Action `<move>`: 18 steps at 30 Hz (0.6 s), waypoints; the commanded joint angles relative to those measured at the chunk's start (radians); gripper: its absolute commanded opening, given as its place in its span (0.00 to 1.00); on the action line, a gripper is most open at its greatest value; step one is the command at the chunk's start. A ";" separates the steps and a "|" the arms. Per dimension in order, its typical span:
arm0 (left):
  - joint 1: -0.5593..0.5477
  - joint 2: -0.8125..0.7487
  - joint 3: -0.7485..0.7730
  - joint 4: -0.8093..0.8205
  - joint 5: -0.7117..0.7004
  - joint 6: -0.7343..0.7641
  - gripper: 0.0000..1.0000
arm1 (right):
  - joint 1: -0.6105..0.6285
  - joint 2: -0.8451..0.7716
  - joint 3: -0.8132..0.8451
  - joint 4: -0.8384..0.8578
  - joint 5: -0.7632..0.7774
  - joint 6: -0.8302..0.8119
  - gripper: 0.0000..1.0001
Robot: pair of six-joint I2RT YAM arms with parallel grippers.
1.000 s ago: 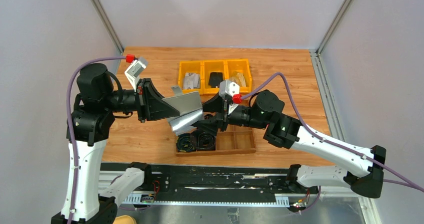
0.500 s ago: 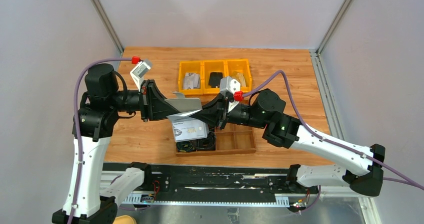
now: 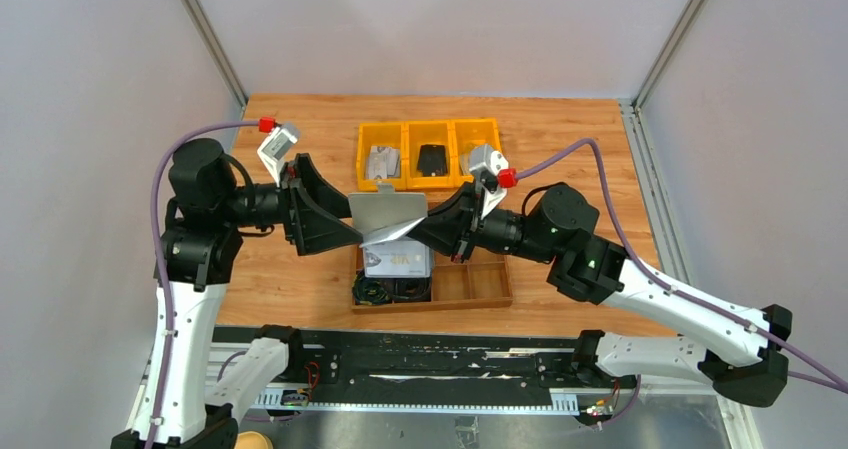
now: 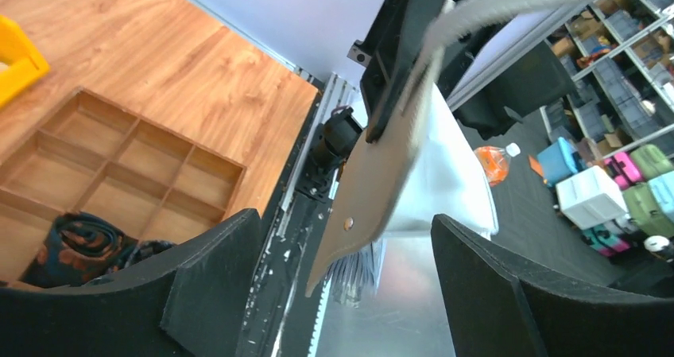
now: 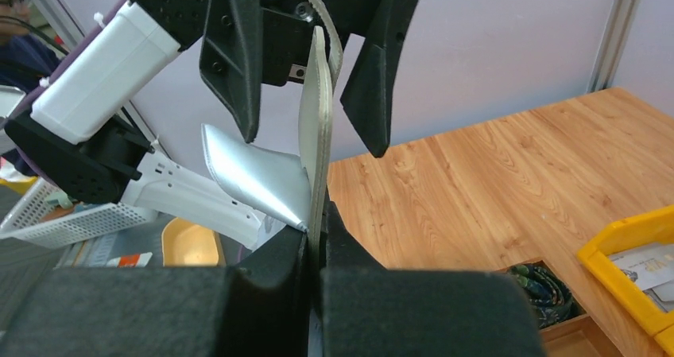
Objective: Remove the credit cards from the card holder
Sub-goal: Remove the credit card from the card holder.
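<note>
Little readable anywhere in these views. The credit card (image 3: 397, 261) showing just below the card holder (image 3: 388, 212) carries a large gold 'VIP' and a few lines of small dark print, but the small lines blur together (not one letter or digit of them comes clear). The card holder itself shows no lettering I can make out, from above or from either wrist. The pale items in the yellow bins (image 3: 430, 122) have dark marks, too small to read.
</note>
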 commanded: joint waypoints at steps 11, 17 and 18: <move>0.015 -0.178 -0.109 0.128 0.019 0.091 0.78 | -0.031 0.121 0.175 -0.142 -0.127 0.235 0.00; 0.015 -0.175 -0.090 0.019 -0.056 0.211 0.57 | -0.037 0.122 0.184 -0.144 -0.128 0.263 0.00; 0.015 -0.176 -0.091 0.018 -0.090 0.217 0.48 | -0.037 0.133 0.187 -0.142 -0.140 0.278 0.00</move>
